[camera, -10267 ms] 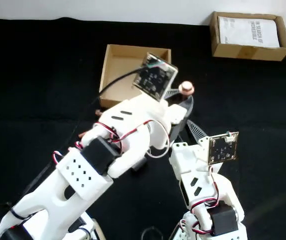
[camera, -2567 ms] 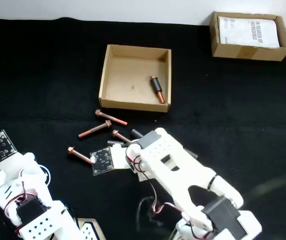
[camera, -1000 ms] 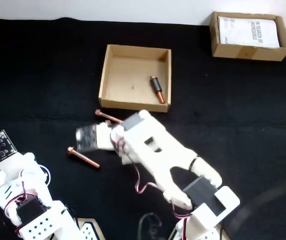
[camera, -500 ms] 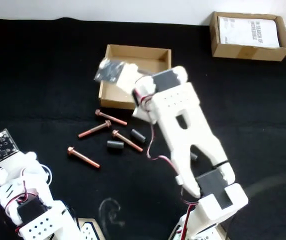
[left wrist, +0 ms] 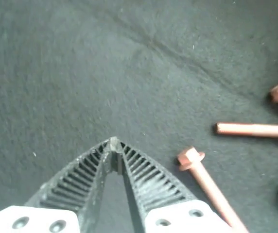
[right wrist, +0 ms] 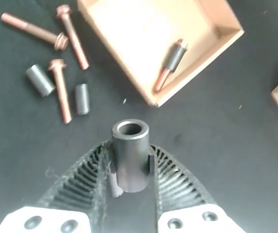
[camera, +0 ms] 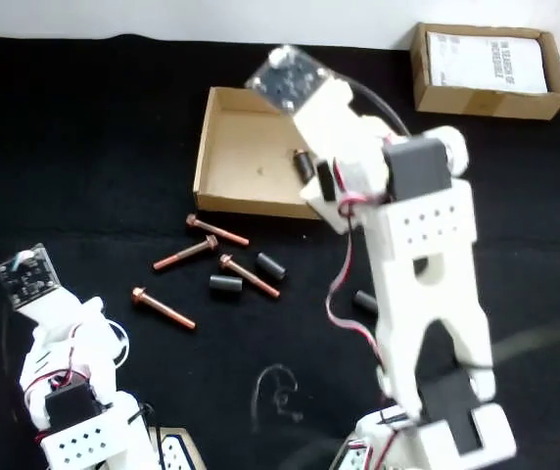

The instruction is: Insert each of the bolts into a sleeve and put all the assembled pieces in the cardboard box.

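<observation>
Right arm [camera: 422,245] swings off the bolts [camera: 211,250] in front of the cardboard box [camera: 260,152], up over its right-hand wall, jaws clamped on an upright sleeve [right wrist: 130,165]. Left arm [camera: 65,362], once over the box, sits well back.

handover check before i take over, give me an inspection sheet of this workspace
surface: black cloth
job's things: box holds one assembled piece; four bolts and three sleeves loose on cloth near it
clutter: second box with paper, far corner
end effectors: left end effector shut, empty; right end effector shut on fourth sleeve
cables: wires hang along right arm
surroundings: white wall behind
</observation>
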Controlling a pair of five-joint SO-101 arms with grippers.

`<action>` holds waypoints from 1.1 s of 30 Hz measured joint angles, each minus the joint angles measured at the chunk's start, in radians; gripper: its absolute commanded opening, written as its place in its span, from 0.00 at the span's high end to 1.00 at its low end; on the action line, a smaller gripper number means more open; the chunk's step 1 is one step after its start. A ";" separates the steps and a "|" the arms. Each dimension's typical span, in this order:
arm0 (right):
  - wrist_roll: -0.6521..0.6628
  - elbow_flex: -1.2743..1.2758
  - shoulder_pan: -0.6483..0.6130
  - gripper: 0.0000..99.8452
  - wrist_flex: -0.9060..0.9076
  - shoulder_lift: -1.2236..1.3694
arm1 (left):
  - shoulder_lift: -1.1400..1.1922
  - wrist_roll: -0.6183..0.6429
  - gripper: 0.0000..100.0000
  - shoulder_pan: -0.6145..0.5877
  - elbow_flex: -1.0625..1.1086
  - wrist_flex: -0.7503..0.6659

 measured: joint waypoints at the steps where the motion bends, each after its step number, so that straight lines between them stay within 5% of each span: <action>1: 0.000 0.054 0.002 0.99 0.000 -0.041 | 0.000 0.014 0.98 0.006 -0.026 0.017; 8: 0.000 0.491 0.002 0.99 -0.084 -0.344 | 0.000 0.048 0.97 0.078 -0.218 0.115; 13: 0.000 0.804 0.002 0.99 -0.190 -0.580 | 0.000 0.048 0.83 0.121 -0.265 0.126; 19: 0.000 1.149 0.005 0.99 -0.318 -0.832 | 0.084 0.051 0.85 0.186 -0.265 0.132; 33: 0.103 1.545 0.063 0.99 -0.600 -0.979 | 0.895 0.229 0.85 0.353 -0.689 0.186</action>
